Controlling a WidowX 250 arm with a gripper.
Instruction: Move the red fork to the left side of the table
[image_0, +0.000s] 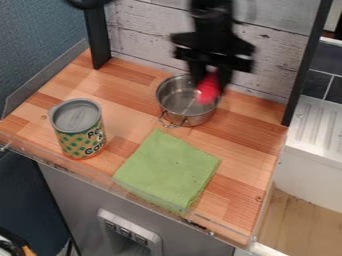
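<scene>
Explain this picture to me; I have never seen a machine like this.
The black machine coming in from the top edge is a robot arm. Its hand is a black two-fingered pincer, which appears to hold a red item, probably the fork it must move. The single picture comes from a fixed camera looking down at a slant.

The surface is a wood-patterned table. On it are a round, shiny metal pot, seen just behind the red item, a folded green cloth nearer the camera, and a cylindrical can with green dots and a grey lid toward the picture's left.
</scene>
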